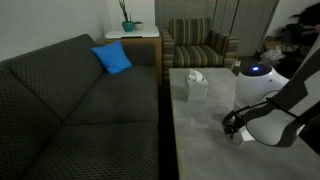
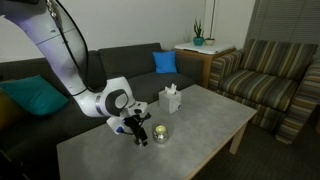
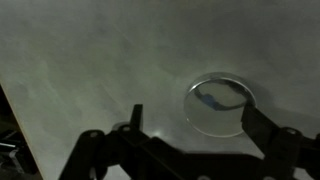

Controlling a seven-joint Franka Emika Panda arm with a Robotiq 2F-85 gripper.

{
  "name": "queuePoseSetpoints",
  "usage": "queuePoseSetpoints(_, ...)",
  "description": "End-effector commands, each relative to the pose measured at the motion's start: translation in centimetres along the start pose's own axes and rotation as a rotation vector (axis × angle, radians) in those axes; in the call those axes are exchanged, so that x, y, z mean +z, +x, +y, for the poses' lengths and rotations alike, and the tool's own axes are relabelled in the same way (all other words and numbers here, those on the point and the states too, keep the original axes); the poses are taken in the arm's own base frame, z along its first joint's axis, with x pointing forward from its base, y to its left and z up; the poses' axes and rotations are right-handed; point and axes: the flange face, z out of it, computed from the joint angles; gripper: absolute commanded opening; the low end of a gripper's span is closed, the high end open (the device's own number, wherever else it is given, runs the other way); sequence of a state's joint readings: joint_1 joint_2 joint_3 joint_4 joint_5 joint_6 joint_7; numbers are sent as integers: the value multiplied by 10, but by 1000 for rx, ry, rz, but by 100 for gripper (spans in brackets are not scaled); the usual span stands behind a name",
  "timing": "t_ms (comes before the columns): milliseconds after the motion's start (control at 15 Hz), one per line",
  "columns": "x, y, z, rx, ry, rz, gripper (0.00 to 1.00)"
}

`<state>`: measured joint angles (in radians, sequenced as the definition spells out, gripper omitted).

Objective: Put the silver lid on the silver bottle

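End effector (image 3: 190,118) cut off at bottom edge

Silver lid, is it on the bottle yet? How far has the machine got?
Nothing looks finished: the silver bottle stands on the table with its mouth uncovered. In hand: the open pincer hangs low beside it, straddling a round shiny piece, probably the silver lid, not gripped. Left: close on it, lift it, set it on the bottle.

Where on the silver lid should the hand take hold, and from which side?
By its round rim, on two opposite edges, coming from straight above. The silver lid seems to lie flat on the table in the wrist view, so only its thin edge offers a grip. The open hand hangs over it.
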<state>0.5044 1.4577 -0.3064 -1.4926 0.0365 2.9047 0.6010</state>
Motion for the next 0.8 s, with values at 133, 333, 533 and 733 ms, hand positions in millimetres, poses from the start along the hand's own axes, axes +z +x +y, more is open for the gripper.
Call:
queuePoseSetpoints(133, -7, -32, 12, 31, -80, 51, 100)
queuePoseSetpoints(333, -14, -39, 26, 30, -68, 89, 100)
queuePoseSetpoints(533, -23, -44, 46, -26, -3, 135, 100)
queuePoseSetpoints(733, -35, -44, 66, -116, 75, 187, 100)
